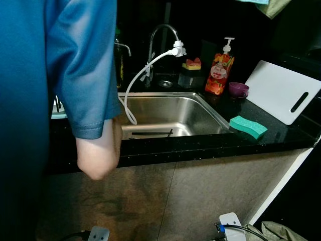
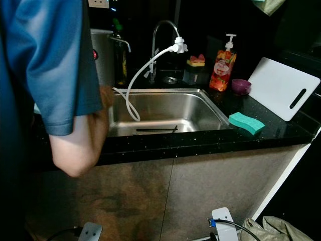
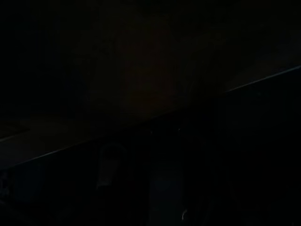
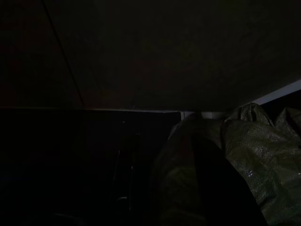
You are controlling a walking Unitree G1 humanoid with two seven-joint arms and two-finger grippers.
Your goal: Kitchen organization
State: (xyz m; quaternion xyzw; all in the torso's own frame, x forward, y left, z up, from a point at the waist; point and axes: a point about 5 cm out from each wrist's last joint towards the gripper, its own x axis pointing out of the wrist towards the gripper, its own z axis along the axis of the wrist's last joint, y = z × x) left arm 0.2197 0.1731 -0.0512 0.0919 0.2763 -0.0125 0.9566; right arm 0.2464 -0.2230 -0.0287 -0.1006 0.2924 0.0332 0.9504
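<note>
A steel sink (image 1: 165,94) is set in a black counter (image 1: 210,145). A slim dark utensil (image 1: 150,133) lies in the basin. A white hose (image 1: 138,83) hangs from the faucet (image 1: 161,31) into the sink. Right of the sink lie a green sponge (image 1: 248,126), a purple bowl (image 1: 238,89), a soap pump bottle (image 1: 219,73) and a white cutting board (image 1: 281,90) leaning at the back. My left arm (image 1: 99,233) and right arm (image 1: 229,222) hang idle low before the cabinet. Both wrist views are very dark.
A person in a blue shirt (image 1: 50,75) stands close on the left, a bare arm (image 1: 98,150) hanging over the counter edge. A steel pot (image 2: 103,55) and a dark bottle (image 2: 120,55) stand behind the sink. A greenish bag (image 4: 263,155) lies on the floor at right.
</note>
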